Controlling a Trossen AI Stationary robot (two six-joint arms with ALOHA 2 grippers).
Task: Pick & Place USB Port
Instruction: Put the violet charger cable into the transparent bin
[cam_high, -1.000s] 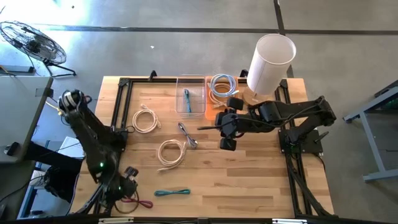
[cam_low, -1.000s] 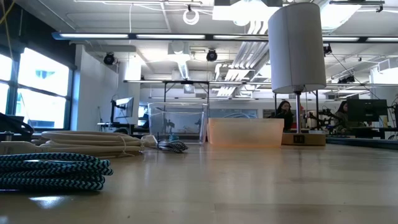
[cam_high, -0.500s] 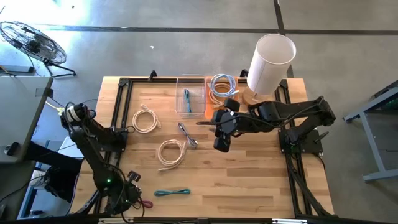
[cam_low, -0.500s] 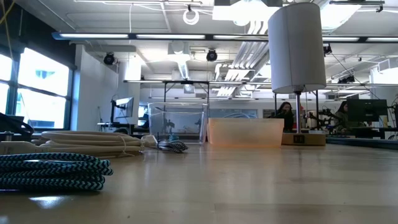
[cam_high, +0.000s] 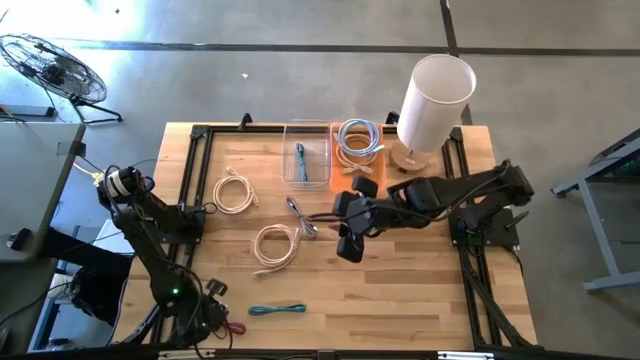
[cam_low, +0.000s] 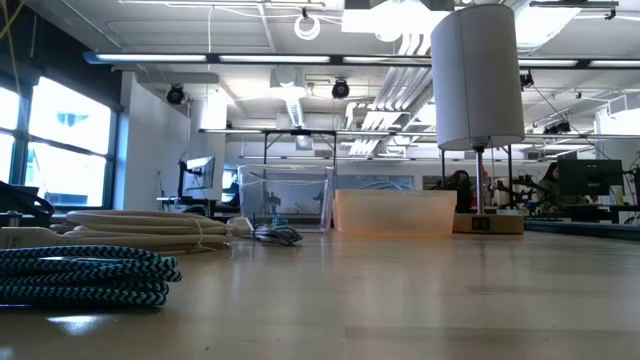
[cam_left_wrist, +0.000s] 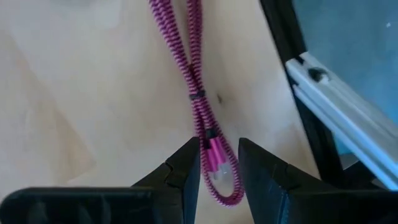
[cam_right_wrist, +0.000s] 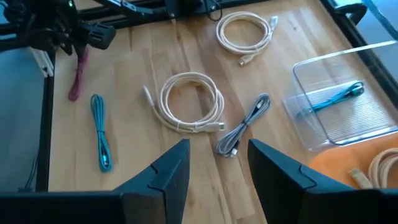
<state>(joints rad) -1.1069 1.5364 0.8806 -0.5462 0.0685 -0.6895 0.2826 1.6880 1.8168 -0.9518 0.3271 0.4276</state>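
Moved toward the grey cable (cam_high: 303, 217) since our earlier view, right gripper (cam_high: 322, 219), jaws parted and empty; left gripper (cam_left_wrist: 219, 167), jaws parted astride the pink cable (cam_left_wrist: 198, 99), so we judge neither cable grasped yet.

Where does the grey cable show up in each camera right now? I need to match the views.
High view: grey cable mid-table, just left of the right gripper.
Low view: grey cable lies in front of the clear box.
Left wrist view: not in it.
Right wrist view: grey cable beyond the fingers.
Shared landmark: the clear box holding a teal cable.
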